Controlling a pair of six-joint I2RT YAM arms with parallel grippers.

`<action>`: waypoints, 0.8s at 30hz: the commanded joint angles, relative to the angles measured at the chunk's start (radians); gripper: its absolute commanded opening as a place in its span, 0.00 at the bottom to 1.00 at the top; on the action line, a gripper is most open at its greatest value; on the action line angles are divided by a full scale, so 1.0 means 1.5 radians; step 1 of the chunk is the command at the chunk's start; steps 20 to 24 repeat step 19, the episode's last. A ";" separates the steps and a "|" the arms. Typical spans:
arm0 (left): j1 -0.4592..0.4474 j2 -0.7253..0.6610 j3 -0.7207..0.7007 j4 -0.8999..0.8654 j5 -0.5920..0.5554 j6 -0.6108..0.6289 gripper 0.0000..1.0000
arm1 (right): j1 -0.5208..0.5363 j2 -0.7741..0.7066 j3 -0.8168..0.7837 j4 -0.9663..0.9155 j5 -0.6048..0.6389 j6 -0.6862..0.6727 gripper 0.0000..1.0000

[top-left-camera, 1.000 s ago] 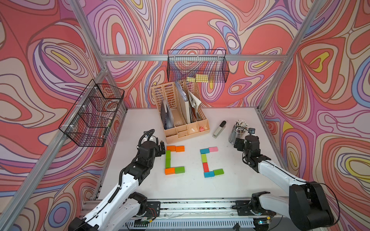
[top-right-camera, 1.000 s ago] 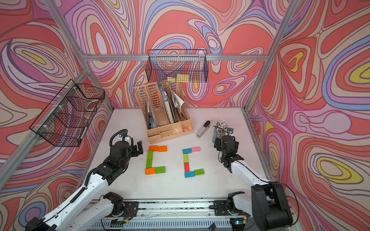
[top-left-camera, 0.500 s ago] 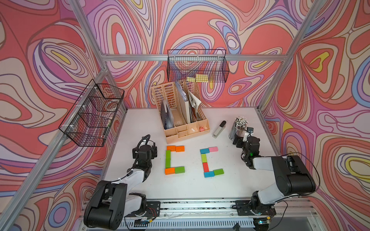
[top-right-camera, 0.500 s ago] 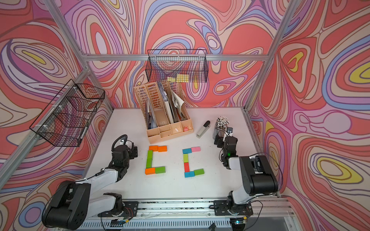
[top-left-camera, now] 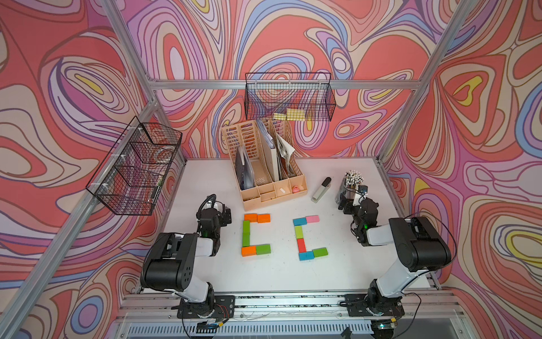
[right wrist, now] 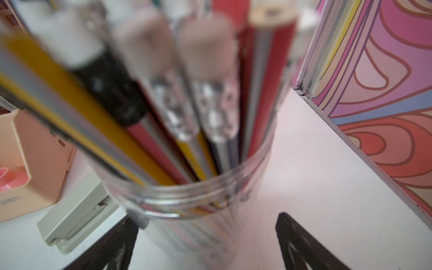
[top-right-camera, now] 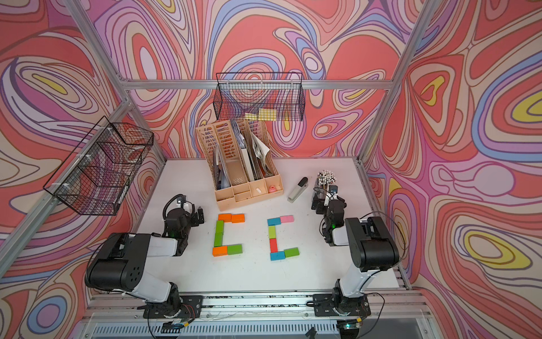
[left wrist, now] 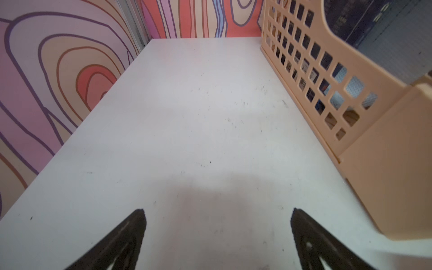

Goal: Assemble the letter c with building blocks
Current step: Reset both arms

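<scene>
Black jaws stand wide and empty on both the left gripper (left wrist: 217,211), over bare table (left wrist: 198,105), and the right gripper (right wrist: 207,217), just short of a clear pencil cup (right wrist: 187,198). Between the arms the building blocks (top-left-camera: 245,233) already form two C shapes; parking should avoid nudging cup or blocks.

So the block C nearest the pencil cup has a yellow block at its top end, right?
Not yellow: it's a pink block, seen in both top views, at the top end of the C nearest the pencil cup.
</scene>
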 commanded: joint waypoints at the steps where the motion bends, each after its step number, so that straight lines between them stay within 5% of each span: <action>1: 0.003 0.002 0.006 0.029 0.011 0.004 0.99 | -0.003 0.002 0.005 -0.011 0.007 -0.006 0.98; 24: 0.003 -0.001 0.002 0.037 -0.004 -0.004 0.99 | -0.003 0.002 0.005 -0.013 0.010 -0.003 0.98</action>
